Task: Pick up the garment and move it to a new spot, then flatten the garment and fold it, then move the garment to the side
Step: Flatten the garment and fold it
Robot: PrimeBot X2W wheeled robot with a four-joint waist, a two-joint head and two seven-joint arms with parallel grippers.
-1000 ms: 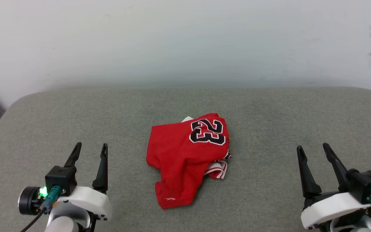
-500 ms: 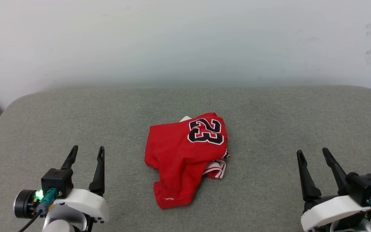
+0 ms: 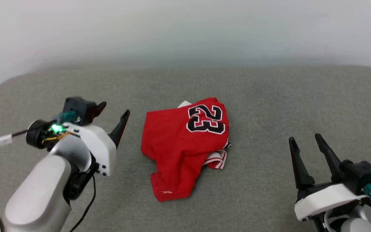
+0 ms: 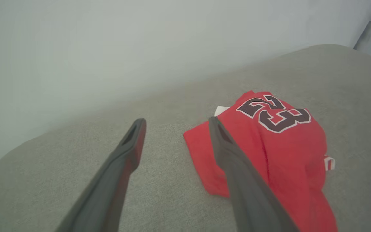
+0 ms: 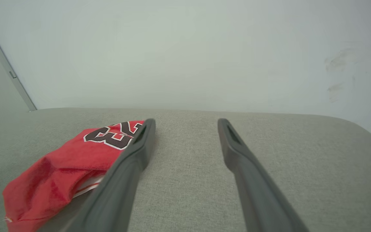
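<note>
Pale, plain wall [image 3: 185, 29] stands behind a table [image 3: 269, 96] covered in grey fabric, with rounded far corners. On the middle of that table lies the garment [image 3: 179, 145], a red jersey crumpled into a loose heap and not spread flat. Its black, white-edged "23" [image 3: 206, 119] faces up on the far right part of the heap. A strip of red-and-white striped trim [image 3: 216, 159] pokes out from under the right edge, and a small white corner [image 3: 184, 104] shows at the far side. A red flap trails toward me at the near end.

My left jaws hang above the table to the left of the garment, released and spread wide, with nothing between them. They are tilted toward the shirt. In the head view one left finger [image 3: 119, 127] ends just beside the garment's left edge, with grey fabric showing between them. In the left wrist view the garment [image 4: 269, 151] lies ahead and to the right, partly behind one finger. A green light [image 3: 56, 128] glows on that wrist, and a dark cable [image 3: 2, 140] runs off to the left.

My right jaws hang above the table at the near right, well apart from the garment, also released and empty. Those fingers [image 3: 296, 164] point toward the wall. In the right wrist view the garment [image 5: 60, 174] lies to the left, past one finger.
</note>
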